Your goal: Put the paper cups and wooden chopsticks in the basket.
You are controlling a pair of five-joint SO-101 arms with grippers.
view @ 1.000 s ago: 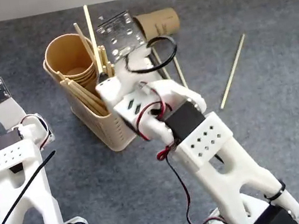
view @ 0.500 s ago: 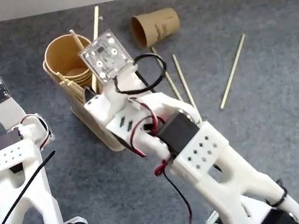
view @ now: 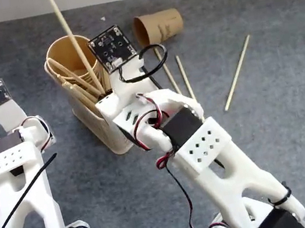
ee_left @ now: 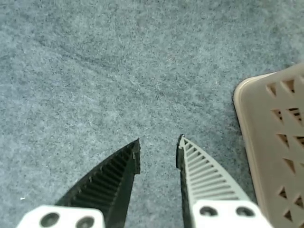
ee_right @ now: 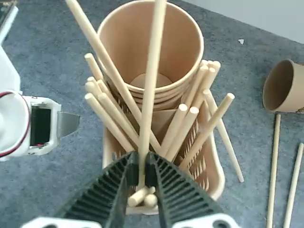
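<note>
A beige basket (view: 104,135) holds stacked paper cups (view: 68,55) and several wooden chopsticks (ee_right: 185,126). My right gripper (ee_right: 141,160) hangs over the basket's near end, shut on one chopstick (ee_right: 152,71) that stands steeply with its top past the cups; in the high view this stick (view: 71,37) leans up and left. One more paper cup (view: 159,25) lies on its side to the right of the basket's far end. Three loose chopsticks (view: 185,79) lie on the carpet to its right, one farther out (view: 237,72). My left gripper (ee_left: 159,142) is open above bare carpet, left of the basket (ee_left: 273,142).
Grey carpet covers the table. The left arm (view: 17,167) stands left of the basket, and the right arm (view: 206,151) stretches from the front right across to it. Open carpet lies at the far right and front middle.
The right gripper has shifted a little over the basket, and the chopstick it holds has swung from leaning right to leaning left. The left arm has stayed still.
</note>
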